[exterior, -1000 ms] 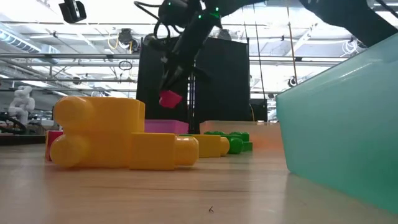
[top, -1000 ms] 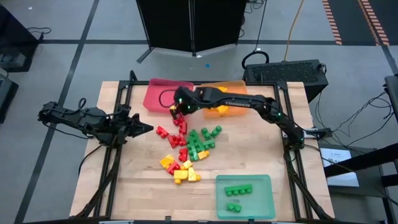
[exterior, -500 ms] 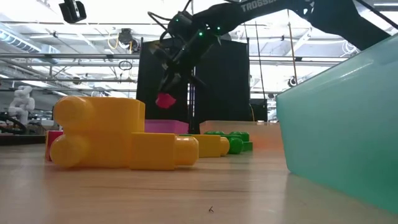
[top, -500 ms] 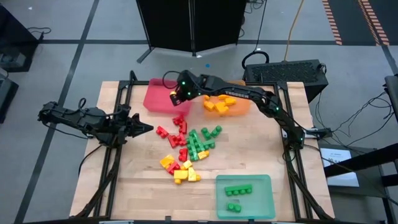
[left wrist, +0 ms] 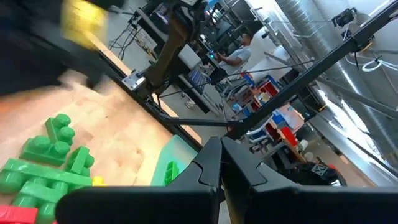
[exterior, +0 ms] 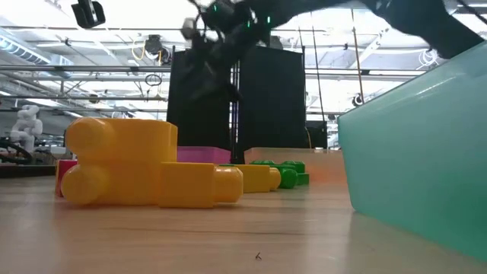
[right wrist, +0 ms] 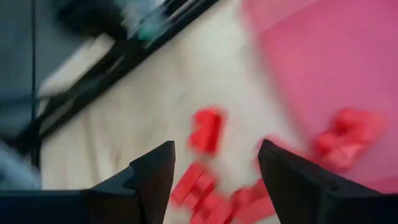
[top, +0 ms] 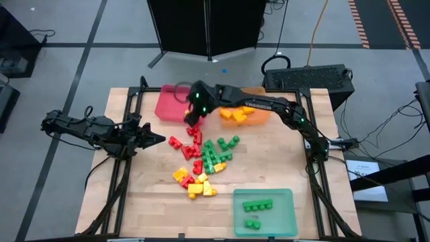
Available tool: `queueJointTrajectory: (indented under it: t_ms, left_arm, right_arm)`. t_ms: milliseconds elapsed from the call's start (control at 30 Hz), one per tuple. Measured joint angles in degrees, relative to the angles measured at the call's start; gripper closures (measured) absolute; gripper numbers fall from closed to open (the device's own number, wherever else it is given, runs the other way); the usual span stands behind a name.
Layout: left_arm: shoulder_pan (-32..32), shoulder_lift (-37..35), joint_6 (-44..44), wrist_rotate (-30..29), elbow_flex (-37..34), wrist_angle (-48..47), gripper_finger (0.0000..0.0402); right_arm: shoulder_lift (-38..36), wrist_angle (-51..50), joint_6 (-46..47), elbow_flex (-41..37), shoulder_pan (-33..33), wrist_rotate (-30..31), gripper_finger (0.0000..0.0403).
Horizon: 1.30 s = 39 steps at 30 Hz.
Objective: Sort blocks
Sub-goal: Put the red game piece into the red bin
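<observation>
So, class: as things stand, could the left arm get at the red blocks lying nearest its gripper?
Probably yes. The left gripper, shut, points at the red blocks with bare table between them; the right gripper hovers farther off, near the red tray.

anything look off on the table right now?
Nothing stands out. Unsorted blocks lie loose mid-table. Red tray, orange tray and green tray sit flat. Right gripper is open by the red tray.

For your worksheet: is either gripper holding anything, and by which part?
Nothing is held. The right gripper is open and empty above red blocks; the left gripper is shut on nothing.
</observation>
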Motion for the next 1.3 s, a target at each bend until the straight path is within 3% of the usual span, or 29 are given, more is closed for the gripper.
queueJointTrajectory:
  t_ms: [100, 267, 400, 700, 1033, 1167, 1300]
  left_arm:
    - [-0.02, -0.02, -0.02, 0.24, 0.00, -0.61, 0.0391]
    - [0.00, -0.04, -0.01, 0.39, 0.00, -0.65, 0.0391]
    - [0.00, -0.04, -0.02, 0.41, 0.00, -0.65, 0.0391]
    - [0.00, -0.03, 0.00, 0.42, 0.00, -0.68, 0.0391]
    - [0.00, -2.13, 0.36, -2.37, -0.02, -4.14, 0.0391]
    - [0.00, -7.10, 3.11, -5.80, -0.04, -4.50, 0.0391]
    - [0.00, -13.70, 2.97, -8.96, 0.00, -11.36, 0.0391]
  right_arm:
    - [-0.32, -5.69, -8.93, 0.04, 4.73, 2.08, 0.0180]
    - [1.70, -13.17, -35.44, -0.01, 10.87, 17.43, 0.0171]
    - [2.86, -13.06, -48.03, -0.01, 11.85, 25.45, 0.0161]
    - [4.52, -11.73, -72.31, -0.01, 10.37, 23.11, 0.0166]
    - [10.54, -11.19, -85.92, -0.01, 9.42, 25.22, 0.0167]
    - [10.91, -9.65, -86.23, -0.01, 9.44, 25.88, 0.0167]
    - [10.89, -7.48, -88.06, -0.01, 9.22, 26.02, 0.0167]
